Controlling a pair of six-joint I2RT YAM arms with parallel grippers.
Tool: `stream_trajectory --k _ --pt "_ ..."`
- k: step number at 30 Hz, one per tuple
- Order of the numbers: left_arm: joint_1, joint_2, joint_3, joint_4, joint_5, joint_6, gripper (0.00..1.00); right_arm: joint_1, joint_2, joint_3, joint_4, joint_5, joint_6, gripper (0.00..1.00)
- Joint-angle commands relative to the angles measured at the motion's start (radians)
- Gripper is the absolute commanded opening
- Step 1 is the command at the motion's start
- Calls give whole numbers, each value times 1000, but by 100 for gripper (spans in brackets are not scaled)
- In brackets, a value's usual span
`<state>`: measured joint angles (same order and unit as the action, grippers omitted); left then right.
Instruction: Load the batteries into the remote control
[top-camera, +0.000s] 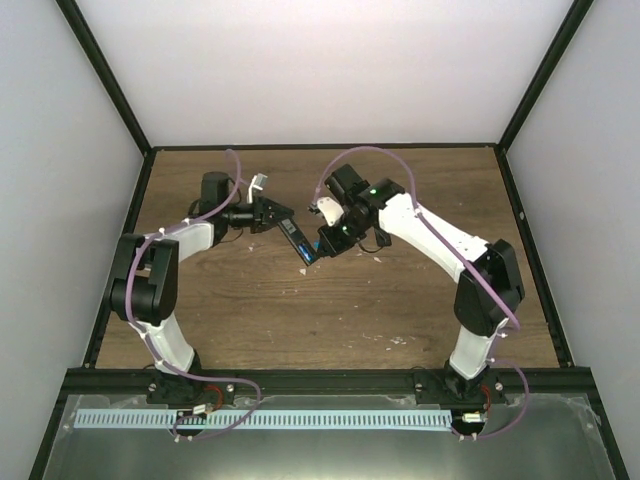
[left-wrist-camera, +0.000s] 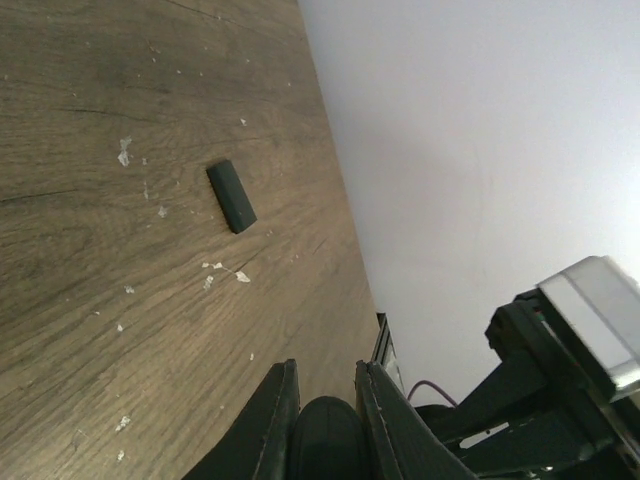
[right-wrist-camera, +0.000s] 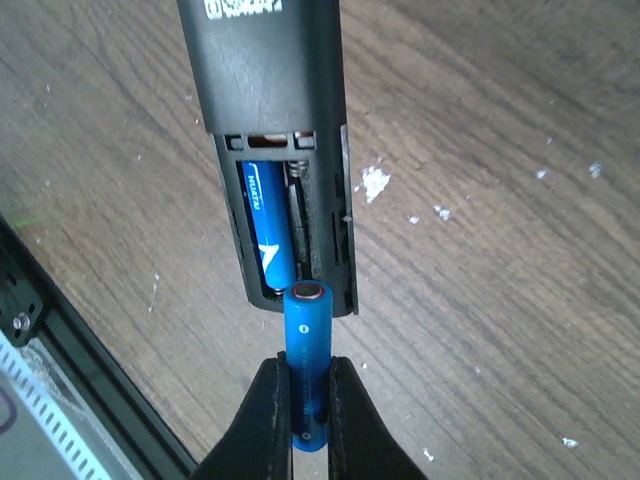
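The left gripper (top-camera: 270, 214) is clamped on one end of the remote control (top-camera: 296, 240). The right gripper (right-wrist-camera: 308, 425) pinches the second battery (right-wrist-camera: 306, 335), whose tip, just ahead of it, noses the empty slot (right-wrist-camera: 312, 230) beside the seated battery (right-wrist-camera: 264, 235); entering tilted, it could jam or slip free. White print on battery and remote is unreadable.

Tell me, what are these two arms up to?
The left pincer holds a black remote control with its battery bay open. One blue battery already sits inside. The right pincer grips a second battery, its end at the empty slot. The cover lies on the table.
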<state>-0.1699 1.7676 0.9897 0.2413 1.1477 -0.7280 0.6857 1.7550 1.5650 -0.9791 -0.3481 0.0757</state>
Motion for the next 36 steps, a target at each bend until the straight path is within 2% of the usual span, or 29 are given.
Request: stream_trajectory --k 1,13,36 --pt "-1 -23 -14 49 55 -5 0 -2 33 70 -74 -65 -52 1" --pt "-12 -21 -16 82 91 -39 0 0 123 197 -167 -87 -79 1" --pt "-33 -31 -33 150 53 -107 0 14 182 244 -220 -89 -25 1"
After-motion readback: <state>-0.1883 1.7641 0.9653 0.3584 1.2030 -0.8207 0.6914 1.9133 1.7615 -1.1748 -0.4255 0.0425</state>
